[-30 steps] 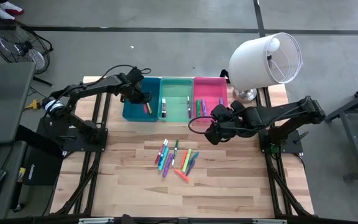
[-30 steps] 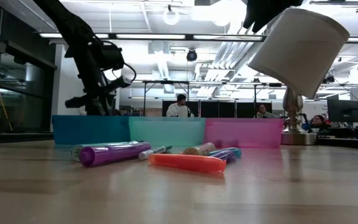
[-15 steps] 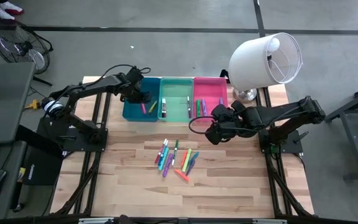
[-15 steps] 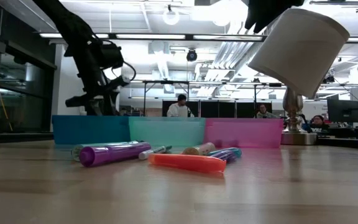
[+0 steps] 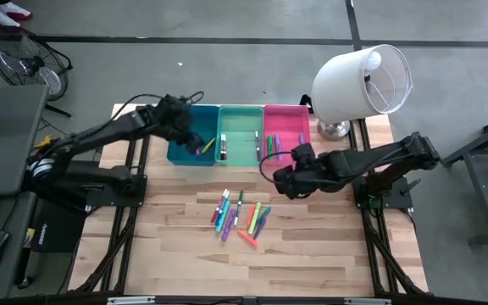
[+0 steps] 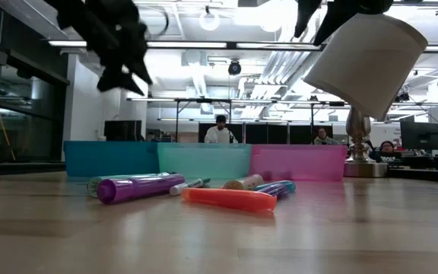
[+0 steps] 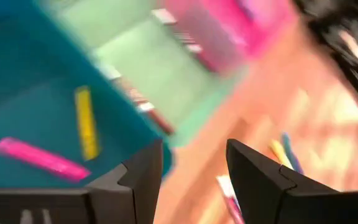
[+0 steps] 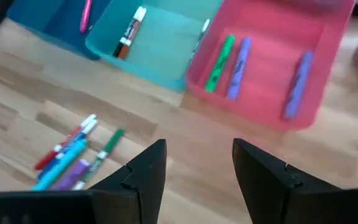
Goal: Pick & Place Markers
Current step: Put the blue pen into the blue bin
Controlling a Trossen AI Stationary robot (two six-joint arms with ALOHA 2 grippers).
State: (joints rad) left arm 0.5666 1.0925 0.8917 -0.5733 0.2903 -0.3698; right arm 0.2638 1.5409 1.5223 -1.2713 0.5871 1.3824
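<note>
Left gripper [image 5: 195, 140] hangs over the blue bin [image 5: 176, 154], fingers spread and empty; right gripper [image 5: 285, 180] hovers near the pink bin [image 5: 285, 111], also spread. Markers [image 5: 240, 216] lie mostly heaped on the wooden table [image 5: 312, 254], a few already binned — light, stiff, smooth plastic cylinders, probably roll-prone. Best pinched mid-barrel, across the width.

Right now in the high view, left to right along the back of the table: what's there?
blue bin → mint green bin → pink bin → white lamp. The left gripper hangs over the blue bin, jaws open.
</note>
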